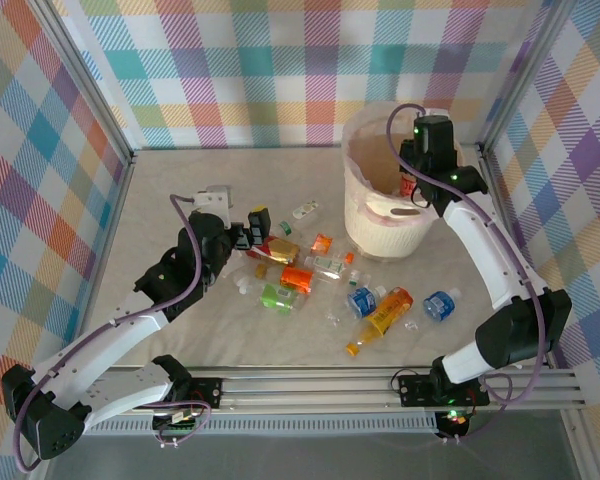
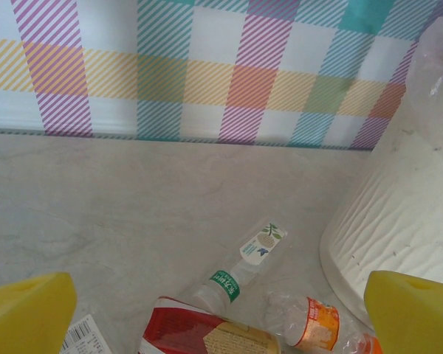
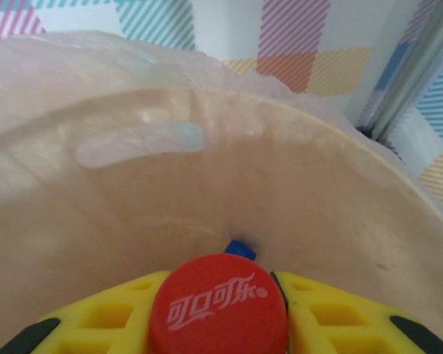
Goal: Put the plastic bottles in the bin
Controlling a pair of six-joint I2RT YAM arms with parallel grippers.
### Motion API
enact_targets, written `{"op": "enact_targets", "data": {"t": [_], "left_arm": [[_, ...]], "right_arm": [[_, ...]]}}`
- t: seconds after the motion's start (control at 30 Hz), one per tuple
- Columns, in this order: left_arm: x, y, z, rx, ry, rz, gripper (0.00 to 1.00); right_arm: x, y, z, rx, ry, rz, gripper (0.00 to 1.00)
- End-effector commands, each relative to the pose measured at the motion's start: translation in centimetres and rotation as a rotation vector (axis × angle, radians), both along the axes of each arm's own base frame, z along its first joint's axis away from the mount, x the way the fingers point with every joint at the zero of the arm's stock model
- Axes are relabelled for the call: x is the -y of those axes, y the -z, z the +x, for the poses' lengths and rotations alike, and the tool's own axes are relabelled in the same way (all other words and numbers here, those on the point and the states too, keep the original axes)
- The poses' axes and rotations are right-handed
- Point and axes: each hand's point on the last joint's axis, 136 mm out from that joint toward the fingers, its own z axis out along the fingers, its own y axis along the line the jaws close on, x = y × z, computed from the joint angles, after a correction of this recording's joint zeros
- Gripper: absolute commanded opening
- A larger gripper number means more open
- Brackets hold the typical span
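My right gripper [image 1: 411, 186] hangs inside the mouth of the cream-pink bin [image 1: 380, 228]. In the right wrist view its yellow fingers [image 3: 111, 317] flank the red cap of a plastic bottle [image 3: 218, 302], with a thin dark gap on the right side; a blue cap [image 3: 240, 248] lies below in the bin [image 3: 133, 206]. My left gripper [image 1: 255, 228] is wide open high over the table, with nothing between its fingers [image 2: 29, 310]. Just ahead of it lie a red-and-gold bottle [image 2: 199, 332], a clear green-labelled bottle [image 2: 240, 273] and an orange-labelled one [image 2: 310, 324].
Several more bottles are scattered in front of the bin: orange [image 1: 296, 277], green [image 1: 277, 296], blue [image 1: 360, 300], yellow-orange [image 1: 385, 315] and another blue [image 1: 438, 303]. Checked walls close in the table at the back and both sides. The bin's wall [image 2: 399, 214] stands right of my left gripper.
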Motion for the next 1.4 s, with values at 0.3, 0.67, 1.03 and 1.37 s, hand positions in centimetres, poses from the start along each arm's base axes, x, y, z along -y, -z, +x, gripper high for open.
{"op": "enact_targets", "data": {"t": [0.3,0.67,1.03,1.37], "left_arm": [[-1.0,-1.0,-0.1,0.009,-0.032,-0.031,1.0],[-1.2,-0.8,0.0,0.006,-0.039,-0.033,1.0],[-1.3,-0.7,0.2,0.011,-0.043,-0.032,1.0],[-1.7,0.2,1.1,0.015,-0.083,-0.001,1.0]], "right_arm": [[1.4,0.5,-0.3,-0.042,0.053,0.07,0.98],[1.3,-3.5,-3.9,0.002,0.01,0.128,1.0],[4.2,-5.2,-11.8,0.002,0.132,0.215,1.0],[8.6,3.1,-22.0,-0.241,0.396,0.215,1.0]]}}
